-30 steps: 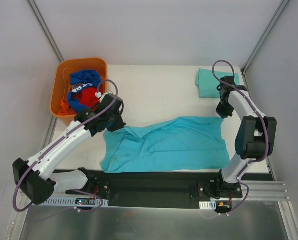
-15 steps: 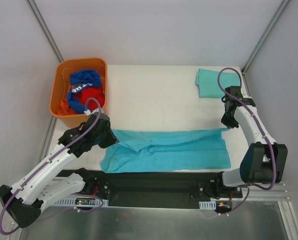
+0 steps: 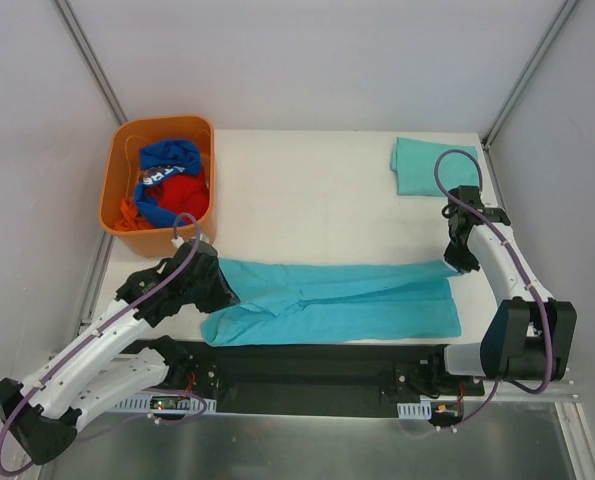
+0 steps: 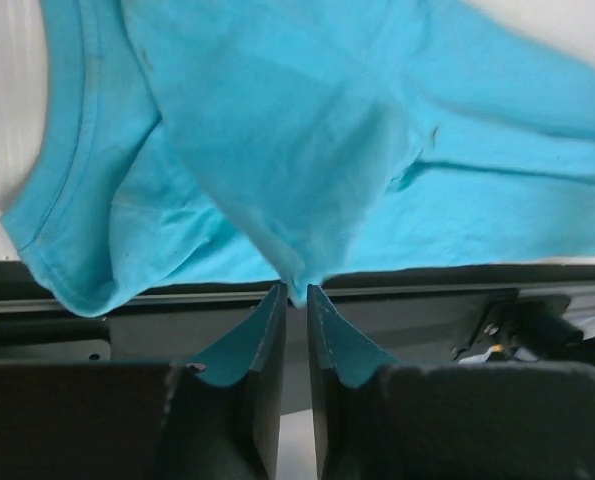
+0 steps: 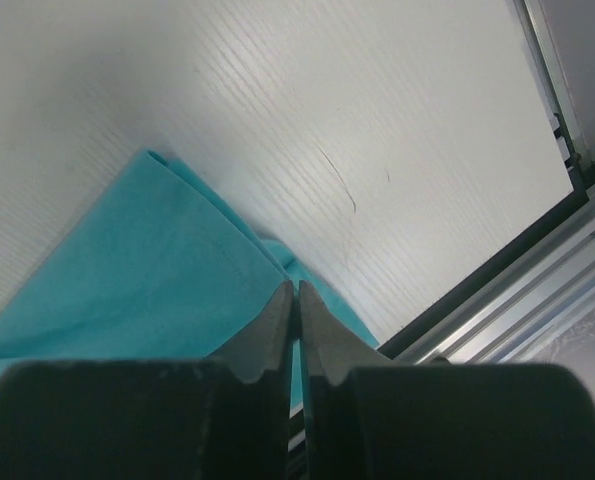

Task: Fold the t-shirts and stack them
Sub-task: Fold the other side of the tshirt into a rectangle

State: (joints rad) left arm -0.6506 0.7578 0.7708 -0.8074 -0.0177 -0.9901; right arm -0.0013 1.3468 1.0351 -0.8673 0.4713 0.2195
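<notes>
A teal t-shirt (image 3: 342,300) lies along the table's near edge, its far half doubled over toward me. My left gripper (image 3: 217,290) is shut on the shirt's left far corner; the left wrist view shows the fabric (image 4: 307,150) pinched between the pads at the left gripper (image 4: 295,295). My right gripper (image 3: 464,262) is shut on the shirt's right far corner, and the right wrist view shows the cloth (image 5: 147,270) under the closed right gripper (image 5: 295,290). A second teal t-shirt (image 3: 417,165) lies folded at the far right corner.
An orange bin (image 3: 127,140) at the far left holds a royal-blue garment with white letters (image 3: 162,170) and red and orange clothes (image 3: 182,190). The black rail (image 3: 317,365) runs along the table's near edge. Grey walls stand close on both sides.
Both grippers have pulled the shirt's far edge toward the near edge, folding it lengthwise into a narrower band. The left arm has drawn back and down; the right gripper moved nearer too.
</notes>
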